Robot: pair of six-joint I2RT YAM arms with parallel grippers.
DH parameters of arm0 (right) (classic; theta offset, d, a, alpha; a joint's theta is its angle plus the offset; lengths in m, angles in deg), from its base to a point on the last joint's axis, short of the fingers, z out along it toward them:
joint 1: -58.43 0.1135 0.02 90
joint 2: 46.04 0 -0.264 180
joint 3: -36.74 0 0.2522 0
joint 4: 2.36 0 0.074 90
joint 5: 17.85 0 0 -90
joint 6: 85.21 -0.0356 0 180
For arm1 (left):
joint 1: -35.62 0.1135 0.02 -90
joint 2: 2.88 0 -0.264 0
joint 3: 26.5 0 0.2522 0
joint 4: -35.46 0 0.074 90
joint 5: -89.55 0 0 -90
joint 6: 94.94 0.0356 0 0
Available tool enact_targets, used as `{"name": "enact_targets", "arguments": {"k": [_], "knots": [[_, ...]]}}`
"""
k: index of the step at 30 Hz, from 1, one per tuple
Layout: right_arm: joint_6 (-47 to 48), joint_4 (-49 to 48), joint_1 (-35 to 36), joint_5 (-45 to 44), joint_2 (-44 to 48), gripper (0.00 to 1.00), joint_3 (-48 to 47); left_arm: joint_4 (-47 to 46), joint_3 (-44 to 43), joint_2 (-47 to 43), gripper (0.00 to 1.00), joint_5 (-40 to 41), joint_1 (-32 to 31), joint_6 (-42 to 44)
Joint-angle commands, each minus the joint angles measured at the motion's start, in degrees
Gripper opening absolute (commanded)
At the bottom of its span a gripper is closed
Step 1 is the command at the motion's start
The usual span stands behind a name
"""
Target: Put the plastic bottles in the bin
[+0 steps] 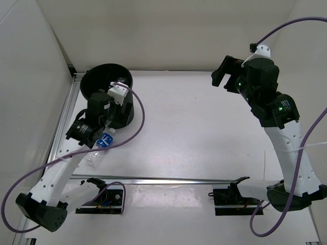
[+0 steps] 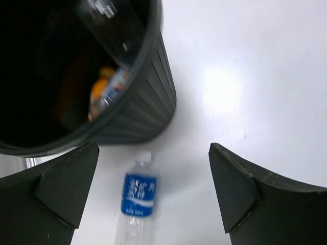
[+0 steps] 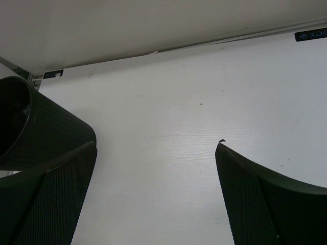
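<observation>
**One bottle lies on the worktop by the bin**

The left tool (image 2: 153,153) hangs over the near side of the black bin (image 2: 145,107). Its two fingers are wide apart and hold nothing. Below it, seen in the gap between the fingers, a clear bottle with a blue label (image 2: 138,196) lies flat on the white worktop (image 1: 204,132). Its cap end points at the bin, and it is just beside the bin's ribbed wall. I cannot tell if the two touch.

Inside the bin lies an orange bottle (image 2: 99,94). A clear bottle (image 2: 110,20) leans in there too, but it is blurry.

The right tool (image 3: 156,148) is up over the far right part of the worktop, well apart from the bin. Its fingers are wide apart too, with nothing in them.
</observation>
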Motion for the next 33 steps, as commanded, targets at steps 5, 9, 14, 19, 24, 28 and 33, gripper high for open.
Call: {"name": "enact_targets", "arguments": {"k": [5, 9, 14, 19, 24, 28, 33], "knots": [[0.17, -2.81, -0.03, -0.81, 1.93, 1.0, 1.19, 9.62, 3.59, 2.42, 1.0, -7.75, 3.58, 2.25], [0.7, -2.81, -0.03, -1.33, 2.45, 1.0, 2.33, 10.76, 8.51, 2.42, 1.0, -10.24, 5.88, 3.4], [1.22, -2.81, -0.03, -1.86, 2.45, 1.0, 2.33, 10.76, 15.54, -0.12, 1.0, -9.01, 6.49, 3.93], [1.23, -2.81, -0.03, -1.86, 2.45, 1.0, 2.33, 9.72, 24.95, -2.06, 1.0, -7.42, 6.49, 5.24], [1.23, -2.81, -0.03, -0.81, 2.45, 1.0, 2.33, 5.5, 31.53, -2.06, 1.0, 0.65, 7.02, 5.25], [1.23, -2.28, -0.03, 0.25, 2.45, 1.0, 2.33, 0.76, 33.75, -1.45, 1.0, 4.6, 7.02, 3.94], [1.23, -1.75, -0.03, 0.25, 2.45, 1.0, 2.33, 0.22, 30.16, -0.83, 1.0, 4.45, 7.55, 2.7]]}}
